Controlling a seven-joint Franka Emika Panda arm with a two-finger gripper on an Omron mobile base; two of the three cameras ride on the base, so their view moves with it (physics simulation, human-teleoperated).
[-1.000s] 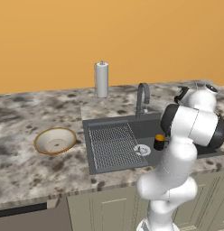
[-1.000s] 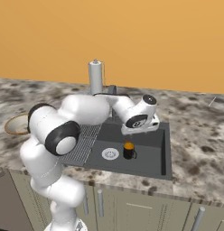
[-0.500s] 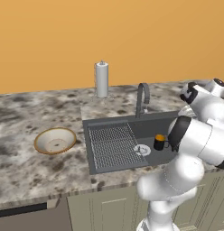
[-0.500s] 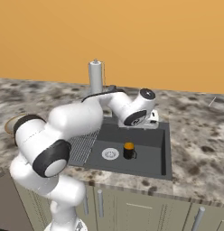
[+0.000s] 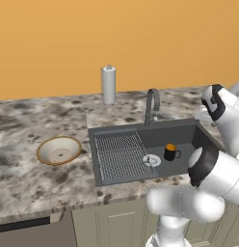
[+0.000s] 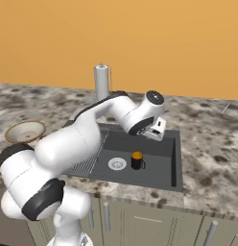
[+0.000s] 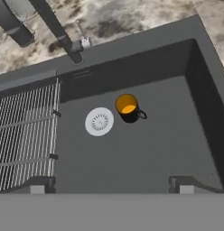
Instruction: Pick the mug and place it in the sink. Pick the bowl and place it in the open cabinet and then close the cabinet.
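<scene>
The black mug (image 5: pixel 170 152) with its yellow-orange inside stands upright on the floor of the dark grey sink (image 5: pixel 140 129), just right of the round silver drain (image 7: pixel 99 121). In the hand view the mug (image 7: pixel 128 108) lies well below me, handle pointing right. My gripper (image 6: pixel 158 129) hangs open above the sink's (image 6: pixel 154 173) back part with nothing between its fingers; the gripper (image 7: pixel 111 186) is apart from the mug (image 6: pixel 136 160). The cream bowl (image 5: pixel 59 149) sits on the counter left of the sink, also seen as the bowl (image 6: pixel 25 131). The cabinet is below the counter.
A dark gooseneck tap (image 5: pixel 151 103) rises behind the sink, with a paper towel roll (image 5: pixel 108 85) on the speckled counter (image 5: pixel 25 178) behind it. The ribbed drainboard (image 5: pixel 121 157) takes up the sink's left half. Grey-green doors (image 6: pixel 140 226) run below the counter.
The arm's elbow has swung down and outward while the hand stayed above the sink. The mug and bowl have not moved, and the gripper is still open.
</scene>
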